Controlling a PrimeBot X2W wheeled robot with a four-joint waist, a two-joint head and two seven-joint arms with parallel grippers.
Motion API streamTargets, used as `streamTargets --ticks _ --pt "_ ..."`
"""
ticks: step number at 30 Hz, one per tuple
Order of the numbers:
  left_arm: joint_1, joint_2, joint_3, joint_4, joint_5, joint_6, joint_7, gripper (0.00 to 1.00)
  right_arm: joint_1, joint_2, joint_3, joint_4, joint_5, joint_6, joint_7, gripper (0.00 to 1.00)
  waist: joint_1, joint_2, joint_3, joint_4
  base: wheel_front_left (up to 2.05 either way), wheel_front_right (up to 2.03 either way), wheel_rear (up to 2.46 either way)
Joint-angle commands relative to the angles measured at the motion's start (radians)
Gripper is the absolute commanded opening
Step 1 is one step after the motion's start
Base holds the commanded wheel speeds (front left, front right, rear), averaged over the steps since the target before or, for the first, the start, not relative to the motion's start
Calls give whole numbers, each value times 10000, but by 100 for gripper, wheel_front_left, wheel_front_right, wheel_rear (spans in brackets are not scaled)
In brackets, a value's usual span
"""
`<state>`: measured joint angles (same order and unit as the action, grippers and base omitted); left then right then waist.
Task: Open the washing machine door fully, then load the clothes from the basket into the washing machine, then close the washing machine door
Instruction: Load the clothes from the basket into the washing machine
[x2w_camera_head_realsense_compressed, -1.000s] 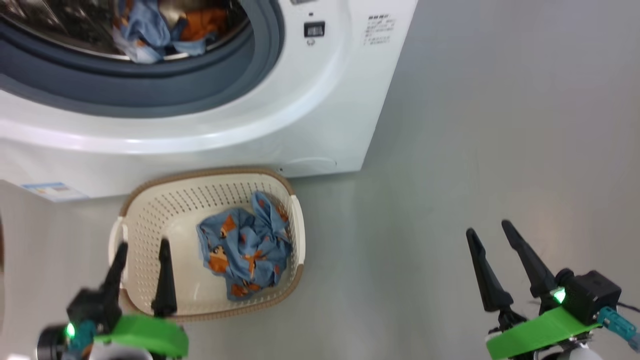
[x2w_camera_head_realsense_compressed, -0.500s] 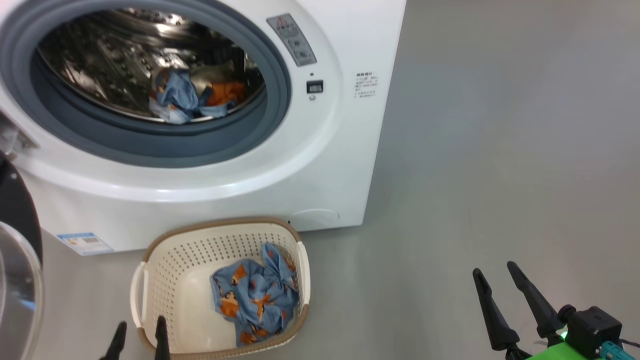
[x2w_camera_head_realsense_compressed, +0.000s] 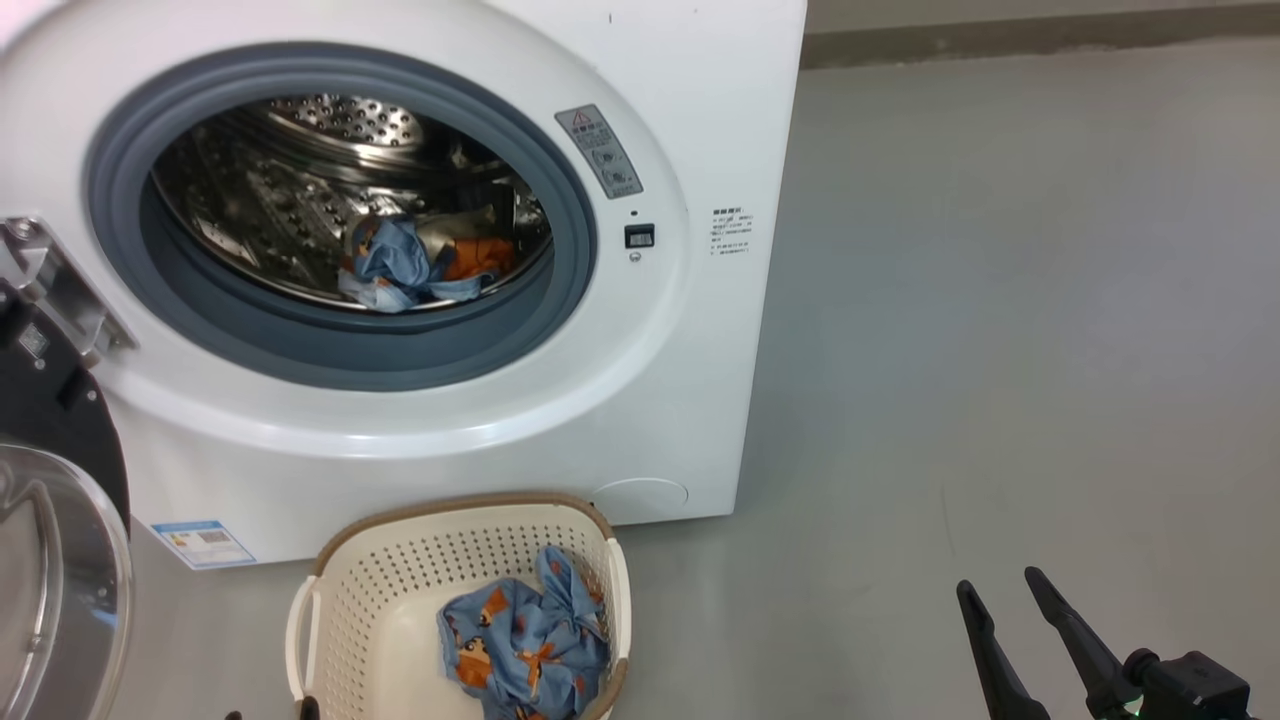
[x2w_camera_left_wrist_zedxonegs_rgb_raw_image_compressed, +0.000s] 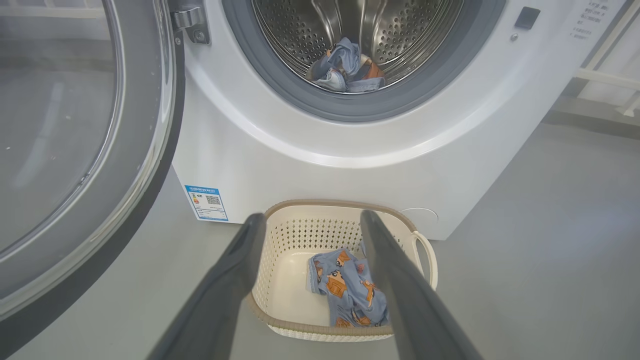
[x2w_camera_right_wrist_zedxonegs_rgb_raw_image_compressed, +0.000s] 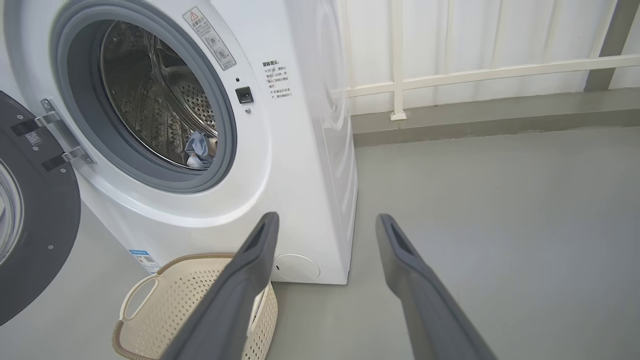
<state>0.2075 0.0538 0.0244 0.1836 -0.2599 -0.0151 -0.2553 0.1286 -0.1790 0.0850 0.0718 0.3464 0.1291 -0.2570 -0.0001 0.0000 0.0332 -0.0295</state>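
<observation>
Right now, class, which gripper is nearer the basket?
Left. The left gripper is open at the near edge of the basket, fingers pointing at it. The right gripper is open over bare floor, well off to the basket's right.

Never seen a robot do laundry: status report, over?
Left gripper, right gripper open, empty. Door open; some clothes in drum, blue garment in basket. Nothing blocking.

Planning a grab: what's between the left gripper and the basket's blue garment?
Bare air: left wrist view shows the light blue orange-patterned garment unobstructed before the open left gripper.
</observation>
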Motion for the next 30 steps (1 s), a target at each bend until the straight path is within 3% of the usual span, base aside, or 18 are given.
streamTargets --ticks 1,16,30 --pt "-146 51 385 -302 -21 -51 -64 100 -60 -167 224 -239 38 16 -48 100 1 0 -124 1 0 0 0" --pt "145 -25 474 -454 -231 -129 -64 100 -1 -203 292 -223 62 16 -48 100 1 0 -447 213 0 0 0" --pt "4 -34 333 -265 -511 -210 -64 100 -128 -208 410 -247 56 16 -48 100 1 0 -10 -216 0 0 0"
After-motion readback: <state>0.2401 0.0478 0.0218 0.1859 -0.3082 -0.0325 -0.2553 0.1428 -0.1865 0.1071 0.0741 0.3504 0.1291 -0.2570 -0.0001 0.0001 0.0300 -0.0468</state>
